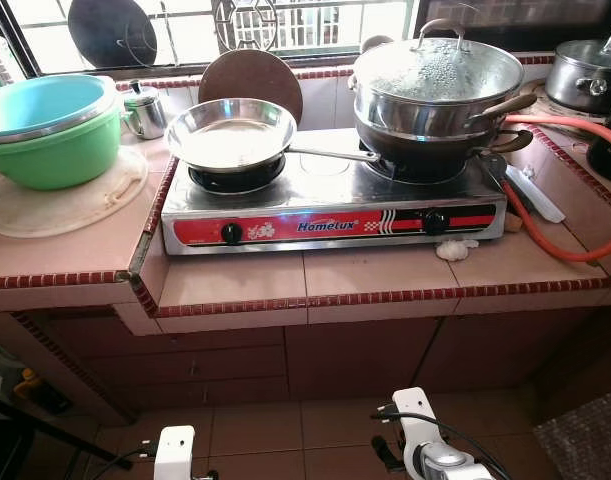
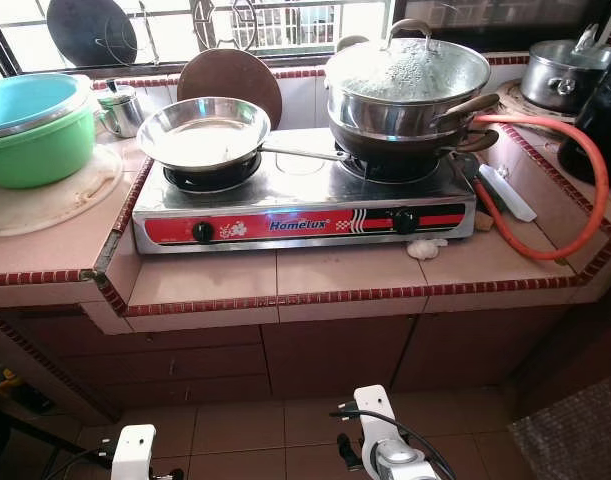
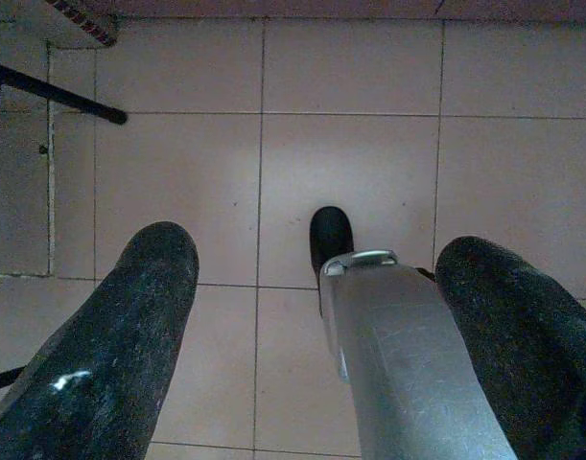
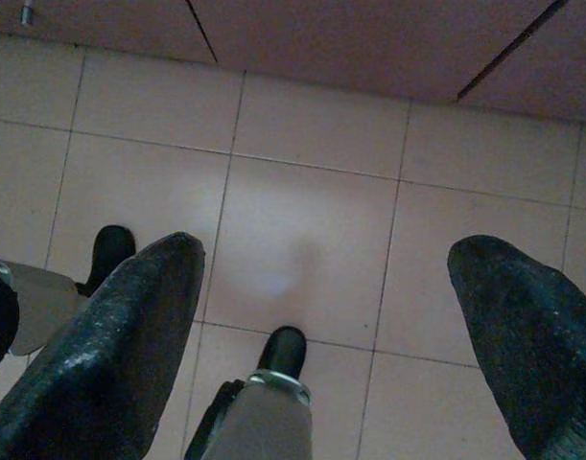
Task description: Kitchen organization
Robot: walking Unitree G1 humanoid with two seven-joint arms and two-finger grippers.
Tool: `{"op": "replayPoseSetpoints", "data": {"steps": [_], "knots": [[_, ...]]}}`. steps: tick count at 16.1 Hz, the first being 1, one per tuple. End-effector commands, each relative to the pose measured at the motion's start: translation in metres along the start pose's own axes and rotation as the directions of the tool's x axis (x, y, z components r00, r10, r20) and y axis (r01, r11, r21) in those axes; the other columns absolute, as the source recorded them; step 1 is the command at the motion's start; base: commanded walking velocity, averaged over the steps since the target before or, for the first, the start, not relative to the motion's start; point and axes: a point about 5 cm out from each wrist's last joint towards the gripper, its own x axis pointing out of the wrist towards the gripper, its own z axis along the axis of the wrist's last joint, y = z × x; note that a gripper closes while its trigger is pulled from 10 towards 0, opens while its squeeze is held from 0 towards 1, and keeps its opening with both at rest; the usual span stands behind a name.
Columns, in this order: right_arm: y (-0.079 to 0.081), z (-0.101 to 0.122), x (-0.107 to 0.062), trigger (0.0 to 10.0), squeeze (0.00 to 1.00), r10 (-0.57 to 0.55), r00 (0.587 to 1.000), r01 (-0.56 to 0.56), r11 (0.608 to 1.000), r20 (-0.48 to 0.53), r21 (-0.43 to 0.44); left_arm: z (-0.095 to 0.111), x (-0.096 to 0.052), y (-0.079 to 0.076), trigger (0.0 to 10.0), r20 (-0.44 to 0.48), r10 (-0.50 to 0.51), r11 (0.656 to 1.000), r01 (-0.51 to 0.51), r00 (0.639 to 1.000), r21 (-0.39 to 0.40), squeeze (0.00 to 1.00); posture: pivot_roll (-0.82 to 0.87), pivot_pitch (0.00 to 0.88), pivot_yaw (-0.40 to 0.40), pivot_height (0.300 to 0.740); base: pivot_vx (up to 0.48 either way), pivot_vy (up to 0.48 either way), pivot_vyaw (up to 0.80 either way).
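Left eye view: both claws, left claw (image 3: pixel 302 335) and right claw (image 4: pixel 321 326), hang wide and empty below the stove (image 1: pixel 330 205), whose overhanging frying pan (image 1: pixel 232 133) could tip if its handle is bumped.

silver arms, black cable, black fingers (image 3: pixel 129 326)

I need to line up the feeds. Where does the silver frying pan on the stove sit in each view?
Left eye view: the silver frying pan rests on the stove's left burner, upper left of centre, handle pointing toward the lidded pot.
Right eye view: same pan, a little further left in the picture.
Left wrist view: not in it; floor tiles.
Right wrist view: not in it; floor tiles.
Shared landmark: the stove's red front panel.
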Motion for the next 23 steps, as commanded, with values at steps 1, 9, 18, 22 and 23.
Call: {"op": "replayPoseSetpoints", "data": {"steps": [1, 9, 18, 22, 23], "knots": [[-0.001, 0.002, 0.000, 10.0, 0.00, 0.001, 1.000, -0.001, 1.000, 0.009, 0.010, -0.002, 0.000, 0.002, 10.0, -0.007, 0.006, 1.000, -0.006, 1.000, 0.015, 0.00, -0.08, 0.000, 0.037, 0.740, 0.000, 0.000, 0.00], [-0.004, 0.000, 0.000, 10.0, 0.00, -0.029, 1.000, 0.027, 0.983, 0.009, 0.183, -0.009, -0.002, 0.011, 10.0, -0.027, 0.010, 0.998, -0.008, 1.000, 0.068, 0.00, -0.10, 0.000, 0.059, 0.740, 0.000, 0.000, 0.00], [-0.006, 0.002, -0.001, 10.0, 0.00, 0.033, 0.999, -0.035, 0.975, 0.016, 0.221, -0.010, -0.002, 0.006, 10.0, -0.015, -0.014, 0.999, 0.014, 1.000, 0.032, 0.00, -0.10, 0.000, 0.048, 0.740, 0.000, 0.000, 0.00], [-0.001, 0.004, 0.000, 10.0, 0.00, 0.050, 0.999, -0.052, 0.982, 0.017, 0.183, -0.009, -0.001, 0.003, 10.0, -0.016, -0.023, 0.998, 0.024, 1.000, 0.052, 0.00, -0.10, 0.000, 0.043, 0.740, 0.000, 0.000, 0.00], [-0.001, 0.004, 0.000, 10.0, 0.00, 0.052, 0.999, -0.054, 0.983, 0.017, 0.177, -0.008, -0.001, 0.003, 10.0, -0.012, -0.025, 0.998, 0.026, 1.000, 0.055, 0.00, -0.10, 0.000, 0.043, 0.740, 0.000, 0.000, 0.00]]}}
